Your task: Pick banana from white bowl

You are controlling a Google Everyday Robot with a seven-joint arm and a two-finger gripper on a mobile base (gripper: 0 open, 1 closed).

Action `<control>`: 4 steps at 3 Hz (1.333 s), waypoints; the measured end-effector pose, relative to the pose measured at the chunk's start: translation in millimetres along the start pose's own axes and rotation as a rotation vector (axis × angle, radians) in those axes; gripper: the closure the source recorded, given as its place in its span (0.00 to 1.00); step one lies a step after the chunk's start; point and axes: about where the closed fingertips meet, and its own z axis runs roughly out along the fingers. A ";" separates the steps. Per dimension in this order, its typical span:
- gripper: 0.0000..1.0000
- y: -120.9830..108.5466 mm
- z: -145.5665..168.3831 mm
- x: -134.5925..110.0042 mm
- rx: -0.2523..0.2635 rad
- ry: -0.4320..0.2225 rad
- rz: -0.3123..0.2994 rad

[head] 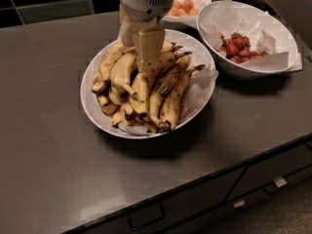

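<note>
The wide, shallow white bowl (97, 116) with a paper liner at its right rim stands in the middle of the dark counter. It holds a pile of several ripe, brown-spotted bananas (163, 94). My gripper (140, 57) comes down from the top of the view, below its white wrist housing, and hovers above the back middle of the pile. It does not touch the upper bananas. The bananas under it are partly hidden.
A deeper white bowl (273, 28) with red fruit on paper stands at the right. A white bowl of small orange fruit (185, 6) stands behind the gripper. The dark counter (48, 169) ends at a front edge with drawers below.
</note>
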 end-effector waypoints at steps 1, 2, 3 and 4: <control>0.49 -2.5 1.4 -2.2 -0.002 0.003 -0.006; 0.49 -3.5 3.7 -2.8 -0.008 0.004 -0.008; 0.49 -4.4 6.0 -2.3 -0.014 0.005 -0.008; 0.49 -5.3 8.9 -1.5 -0.022 0.005 -0.008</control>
